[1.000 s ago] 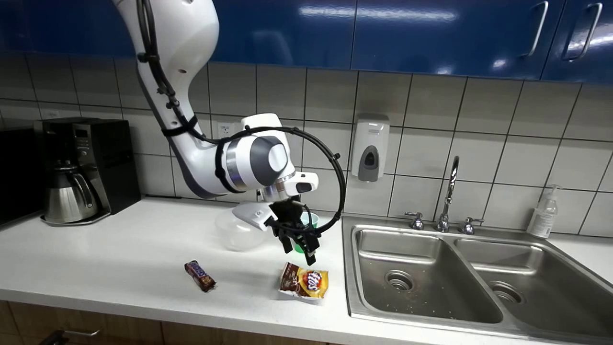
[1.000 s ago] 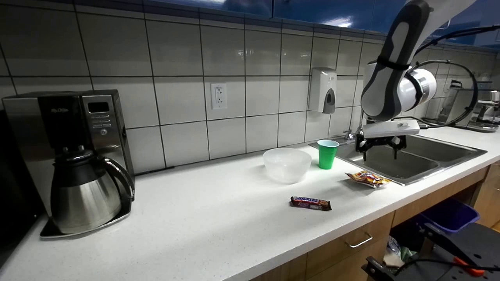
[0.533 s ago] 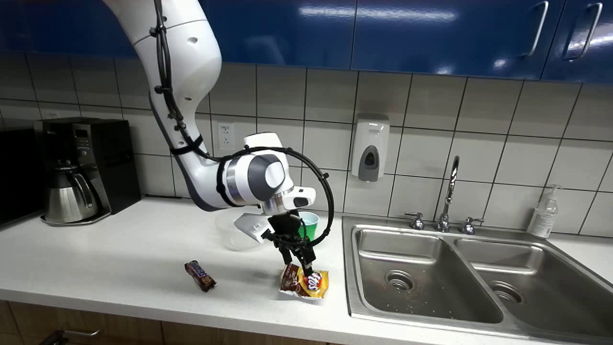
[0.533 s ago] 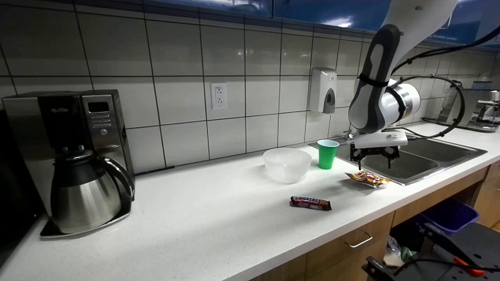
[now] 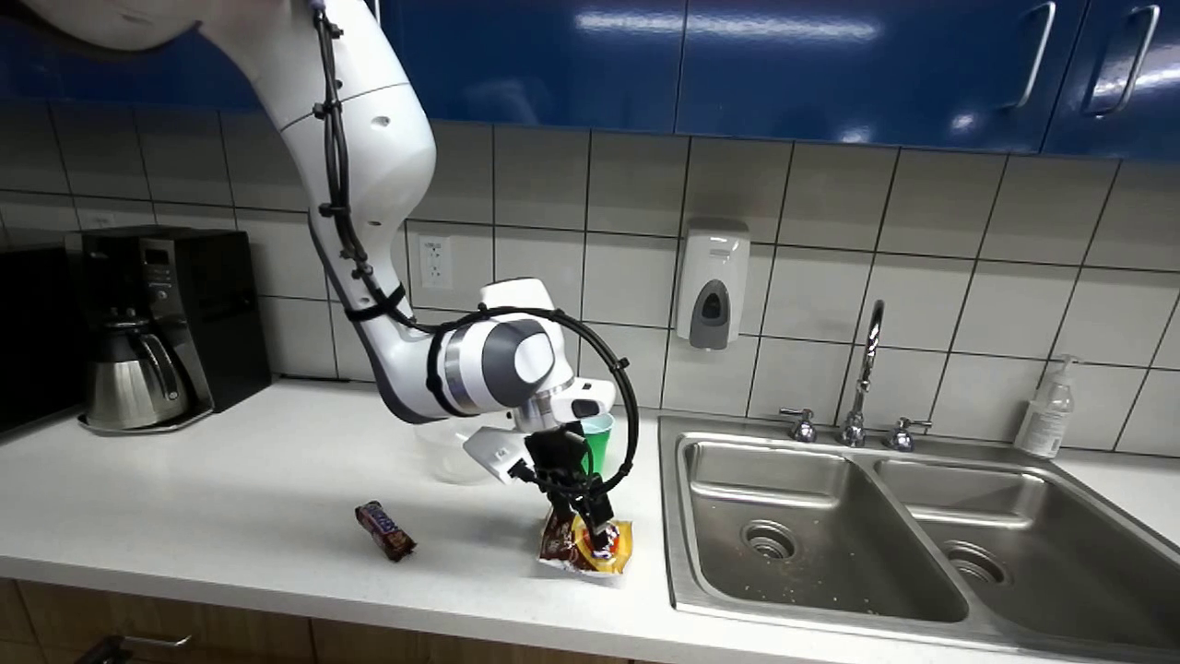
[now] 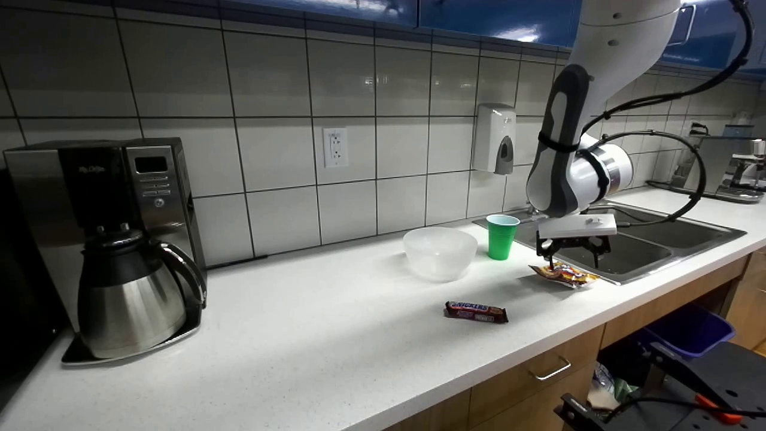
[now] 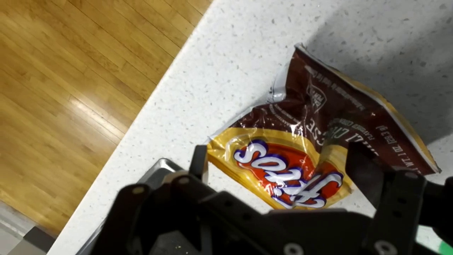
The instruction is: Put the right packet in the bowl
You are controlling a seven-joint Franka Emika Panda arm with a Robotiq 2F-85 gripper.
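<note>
The right packet is a brown and yellow Fritos bag, lying on the white counter by the sink in both exterior views (image 5: 564, 551) (image 6: 567, 275) and large in the wrist view (image 7: 283, 152). My gripper (image 5: 581, 529) is low over it with its fingers spread, also in the wrist view (image 7: 279, 156). One fingertip is beside the packet's yellow corner; the other overlaps its far side. Whether they touch it, I cannot tell. The translucent bowl (image 6: 440, 254) stands farther back; it is partly hidden by the arm in an exterior view (image 5: 450, 456). No contents show in it.
A green cup (image 6: 501, 236) stands between the bowl and the sink, just behind my gripper. A dark Snickers bar (image 5: 385, 530) lies on the counter. The metal sink's rim (image 5: 671, 516) is beside the packet. A coffee maker (image 6: 158, 197) stands at the counter's far end.
My gripper has come down from above the packet to right over it, with its fingers still spread. The packet, bowl, cup and bar have not moved.
</note>
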